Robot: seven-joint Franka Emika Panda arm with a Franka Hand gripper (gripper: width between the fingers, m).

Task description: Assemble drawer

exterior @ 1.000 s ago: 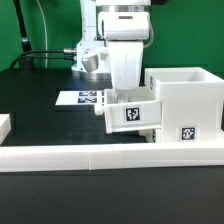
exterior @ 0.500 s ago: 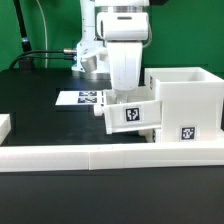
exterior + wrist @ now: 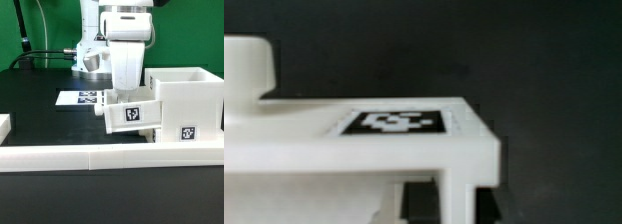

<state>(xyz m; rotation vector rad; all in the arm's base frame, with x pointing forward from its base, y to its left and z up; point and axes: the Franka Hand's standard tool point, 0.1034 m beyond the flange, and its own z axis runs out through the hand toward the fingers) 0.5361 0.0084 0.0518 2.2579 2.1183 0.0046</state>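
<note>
The white housing (image 3: pixel 186 103) stands at the exterior view's right, open on top, with a tag low on its front. One small white tray (image 3: pixel 131 114) with a tag sits tilted against the housing's left side, partly in its opening. My gripper (image 3: pixel 126 92) comes straight down on the tray and is shut on its wall. In the wrist view the tray's tagged wall (image 3: pixel 399 122) and round knob (image 3: pixel 246 65) fill the lower left. My gripper (image 3: pixel 455 203) clamps a thin white wall between two dark fingers (image 3: pixel 422 203).
A long low white wall (image 3: pixel 100 155) runs across the front. The marker board (image 3: pixel 82 98) lies flat behind the tray. A white part (image 3: pixel 5 125) shows cut off at the exterior view's left edge. Cables lie at the back left.
</note>
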